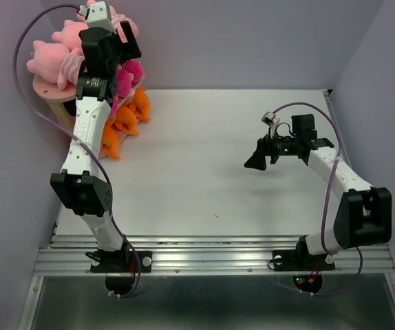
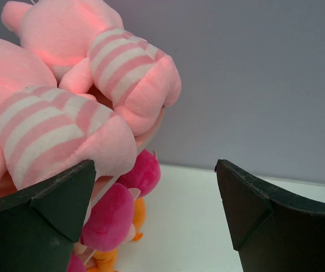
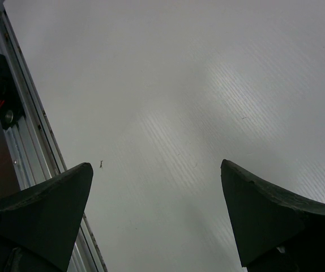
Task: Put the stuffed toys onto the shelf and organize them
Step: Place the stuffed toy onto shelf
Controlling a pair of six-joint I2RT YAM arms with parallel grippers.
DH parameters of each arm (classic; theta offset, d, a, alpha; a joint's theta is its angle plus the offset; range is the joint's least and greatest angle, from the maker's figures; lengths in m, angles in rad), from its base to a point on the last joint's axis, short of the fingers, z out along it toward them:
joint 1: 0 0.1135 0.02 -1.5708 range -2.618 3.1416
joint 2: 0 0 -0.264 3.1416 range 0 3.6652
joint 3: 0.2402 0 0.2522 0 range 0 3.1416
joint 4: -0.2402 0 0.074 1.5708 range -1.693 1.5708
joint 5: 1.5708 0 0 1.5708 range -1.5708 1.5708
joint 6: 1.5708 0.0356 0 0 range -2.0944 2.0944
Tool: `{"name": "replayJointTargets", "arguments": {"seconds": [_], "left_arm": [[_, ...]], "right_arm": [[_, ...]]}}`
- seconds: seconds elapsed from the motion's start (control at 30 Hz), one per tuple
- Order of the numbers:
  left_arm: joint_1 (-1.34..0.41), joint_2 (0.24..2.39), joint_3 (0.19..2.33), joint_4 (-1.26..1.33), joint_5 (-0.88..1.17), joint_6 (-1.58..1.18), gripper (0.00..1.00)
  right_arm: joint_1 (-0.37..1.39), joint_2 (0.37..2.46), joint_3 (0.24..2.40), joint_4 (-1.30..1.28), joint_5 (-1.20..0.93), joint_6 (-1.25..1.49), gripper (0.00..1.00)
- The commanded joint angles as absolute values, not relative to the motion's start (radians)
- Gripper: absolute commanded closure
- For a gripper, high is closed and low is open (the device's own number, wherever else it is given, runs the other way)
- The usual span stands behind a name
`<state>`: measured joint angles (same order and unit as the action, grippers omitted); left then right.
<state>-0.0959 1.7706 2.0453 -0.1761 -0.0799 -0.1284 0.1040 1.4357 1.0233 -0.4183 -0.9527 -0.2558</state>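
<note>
The pink shelf (image 1: 45, 85) stands at the table's far left corner. Light pink striped stuffed toys (image 1: 54, 56) lie on its top board, magenta-clothed dolls (image 1: 133, 71) sit on the middle one, and orange ones (image 1: 124, 121) are at the bottom. My left gripper (image 1: 115, 40) is raised at the top tier's right end, open and holding nothing. In the left wrist view, the striped toys (image 2: 55, 130) press against the left finger (image 2: 60, 209). The magenta dolls (image 2: 114, 218) and an orange toy (image 2: 140, 212) show below. My right gripper (image 1: 256, 159) hovers open over bare table, nothing between its fingers (image 3: 264, 215).
The white table (image 1: 204, 179) is walled by grey panels behind and on both sides. A metal rail (image 1: 218, 253) runs along the near edge by the arm bases. A purple cable (image 1: 25, 48) loops out left of the shelf.
</note>
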Motion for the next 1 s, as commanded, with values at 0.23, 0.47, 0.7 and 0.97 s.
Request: {"name": "replayJointTargets", "arguments": {"seconds": [0.23,0.47,0.7,0.97], "left_arm": [[-0.086,1.692,2.031,-0.097,-0.005,-0.183,0.01],[-0.087,1.668,2.023,-0.106,0.061,-0.199,0.01],[-0.118,1.603,1.977,-0.109,0.078,-0.175,0.01],[-0.167,1.493,1.860,-0.092,0.132,-0.153,0.01]], "right_arm": [[0.097,1.420,1.037,-0.411,-0.966,-0.268,0.00],[0.097,1.420,1.039,-0.411,-0.962,-0.270,0.00],[0.097,1.422,1.039,-0.414,-0.957,-0.275,0.00],[0.087,1.408,1.043,-0.420,-0.922,-0.293,0.00]]}}
